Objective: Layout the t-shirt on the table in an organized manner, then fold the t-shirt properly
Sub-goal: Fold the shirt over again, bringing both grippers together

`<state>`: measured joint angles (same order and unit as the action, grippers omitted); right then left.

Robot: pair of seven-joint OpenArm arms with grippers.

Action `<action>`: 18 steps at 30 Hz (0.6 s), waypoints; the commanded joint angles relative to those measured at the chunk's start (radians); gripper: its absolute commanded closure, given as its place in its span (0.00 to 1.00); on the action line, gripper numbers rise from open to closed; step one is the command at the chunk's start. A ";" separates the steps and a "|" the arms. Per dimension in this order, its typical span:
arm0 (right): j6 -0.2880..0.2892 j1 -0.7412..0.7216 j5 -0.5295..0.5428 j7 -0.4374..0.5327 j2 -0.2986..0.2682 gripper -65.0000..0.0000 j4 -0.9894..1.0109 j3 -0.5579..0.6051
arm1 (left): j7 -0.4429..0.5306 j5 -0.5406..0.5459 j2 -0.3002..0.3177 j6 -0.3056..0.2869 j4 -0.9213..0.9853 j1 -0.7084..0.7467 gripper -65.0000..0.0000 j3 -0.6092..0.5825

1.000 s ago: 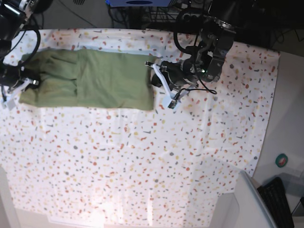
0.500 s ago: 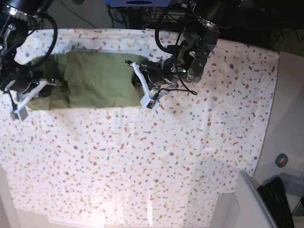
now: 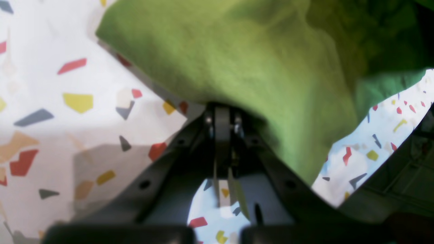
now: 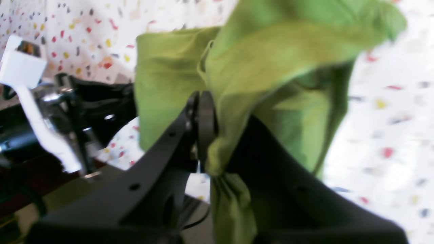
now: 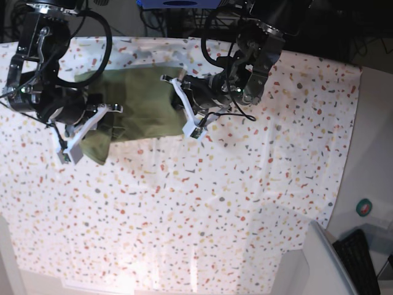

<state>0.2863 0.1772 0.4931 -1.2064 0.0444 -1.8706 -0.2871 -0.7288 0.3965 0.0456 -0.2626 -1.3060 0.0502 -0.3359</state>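
The tabletop [image 5: 258, 203] fills the base view, and most of its speckled cloth lies bare toward the near edge. The shirt [image 5: 138, 110] sits close to the far edge, toward the far-left corner as that view shows it, bunched into a short band whose long axis runs along that far edge.

I hold it at both ends. My right pincer [image 5: 92, 120] is at the end nearer the left edge; in its wrist view the jaws are closed down on a gathered wad of shirt [image 4: 268, 67], and a flap hangs below them clear of the cloth, so I judge that end lifted. My left pincer [image 5: 190, 110] is at the other end, nearer the middle of the far edge. Its wrist view shows the jaws drawn together at the hem, with shirt [image 3: 237, 57] draped over and beyond the tips, so I take it as gripped too.

The two pincers stand fairly near each other along the band, with slack cloth sagging between. As I judge it, the coming move turns on that: the shirt lies between my pincers, so bringing them together along the far edge should fold it over.

I can read no label, brand or writing in any view; the wrist views are blurred.
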 commanded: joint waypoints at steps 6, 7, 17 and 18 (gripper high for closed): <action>-0.003 -0.011 0.019 0.017 0.024 1.00 -0.013 0.038 | 0.015 0.014 0.004 -0.008 -0.017 -0.010 1.00 -0.007; -0.003 -0.012 0.019 0.018 0.024 1.00 -0.011 0.055 | 0.015 0.014 0.004 -0.008 -0.016 -0.010 1.00 -0.007; -0.141 0.032 0.017 0.210 0.013 1.00 0.059 0.248 | 0.015 0.014 0.004 -0.007 -0.019 -0.011 1.00 -0.006; -0.143 0.031 0.017 0.224 0.004 1.00 0.078 0.256 | 0.015 0.014 0.004 -0.007 -0.019 -0.011 1.00 -0.002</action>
<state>0.1452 0.2234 0.4992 -0.9970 0.0544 -1.7756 -0.0273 -0.7296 0.3969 0.0559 -0.2626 -1.3060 0.0505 -0.3401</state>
